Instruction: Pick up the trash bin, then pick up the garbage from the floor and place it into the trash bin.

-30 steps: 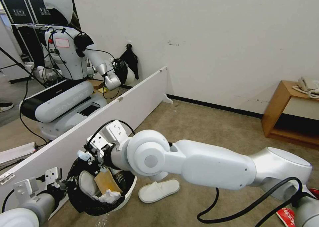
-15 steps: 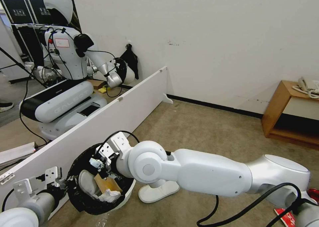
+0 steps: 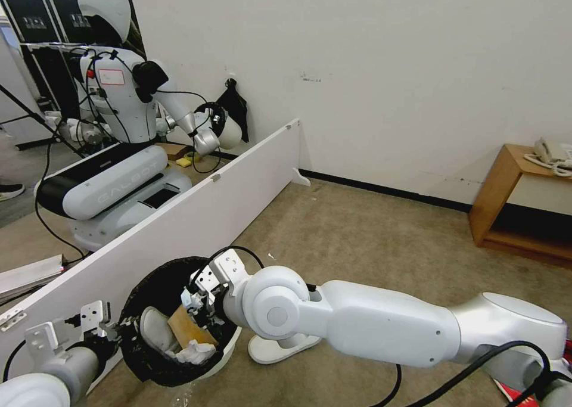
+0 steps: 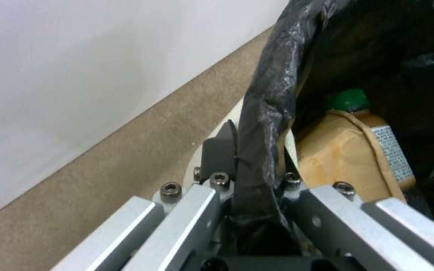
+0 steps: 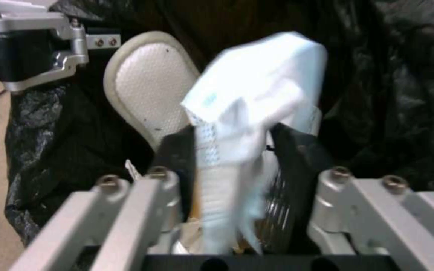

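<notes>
The left claw point(image 4: 249, 195) is clenched on the bag-lined rim of the trash bin point(image 3: 140, 341), held beside the white board. The right claw point(image 5: 232, 165) releases a crumpled face mask inside the bin's mouth (one slipper point(image 3: 280, 348) lies on the floor just beside).

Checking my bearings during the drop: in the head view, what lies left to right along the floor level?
Left gripper → trash bin → right gripper → white slipper → red packet.
</notes>
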You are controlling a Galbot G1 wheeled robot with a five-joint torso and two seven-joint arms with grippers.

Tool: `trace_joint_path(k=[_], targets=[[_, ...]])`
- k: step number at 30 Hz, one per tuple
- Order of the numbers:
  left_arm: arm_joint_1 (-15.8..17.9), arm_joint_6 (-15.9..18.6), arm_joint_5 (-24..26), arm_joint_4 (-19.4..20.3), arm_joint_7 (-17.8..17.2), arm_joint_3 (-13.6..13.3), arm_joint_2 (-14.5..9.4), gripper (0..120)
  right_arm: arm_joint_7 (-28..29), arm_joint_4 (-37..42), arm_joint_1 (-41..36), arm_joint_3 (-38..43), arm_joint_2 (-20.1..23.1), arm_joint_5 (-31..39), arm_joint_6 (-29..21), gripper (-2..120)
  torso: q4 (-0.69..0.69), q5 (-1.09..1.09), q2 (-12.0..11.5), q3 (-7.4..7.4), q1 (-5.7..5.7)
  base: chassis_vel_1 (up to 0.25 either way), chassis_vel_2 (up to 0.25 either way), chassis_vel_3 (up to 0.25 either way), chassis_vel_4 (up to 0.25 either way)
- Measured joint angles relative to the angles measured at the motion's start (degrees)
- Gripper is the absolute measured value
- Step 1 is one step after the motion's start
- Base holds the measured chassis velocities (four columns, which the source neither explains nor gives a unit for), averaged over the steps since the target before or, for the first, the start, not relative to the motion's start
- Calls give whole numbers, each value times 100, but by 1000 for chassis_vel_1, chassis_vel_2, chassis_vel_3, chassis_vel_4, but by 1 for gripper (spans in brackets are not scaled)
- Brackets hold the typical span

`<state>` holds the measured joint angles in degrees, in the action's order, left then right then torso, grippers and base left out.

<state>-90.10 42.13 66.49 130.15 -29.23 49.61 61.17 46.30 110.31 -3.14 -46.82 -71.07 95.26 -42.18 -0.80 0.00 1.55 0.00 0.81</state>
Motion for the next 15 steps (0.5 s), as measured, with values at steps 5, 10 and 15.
trace_joint_path(k=[5, 10, 15], targets=[[5, 0, -8, -31, 2, 3, -2, 2, -4, 66, 17, 113, 28, -31, 2, 63, 0, 0, 0, 0, 0, 0, 0, 0, 0], [12, 0, -21, -68, 4, 5, -4, 2, -4, 193, 37, 248, 79, -47, 4, 77, 0, 0, 0, 0, 0, 0, 0, 0, 0], [28, 0, -38, -87, 8, -1, 12, 2, 2, 288, 76, 362, 97, -115, 5, 97, 0, 0, 0, 0, 0, 0, 0, 0, 0]])
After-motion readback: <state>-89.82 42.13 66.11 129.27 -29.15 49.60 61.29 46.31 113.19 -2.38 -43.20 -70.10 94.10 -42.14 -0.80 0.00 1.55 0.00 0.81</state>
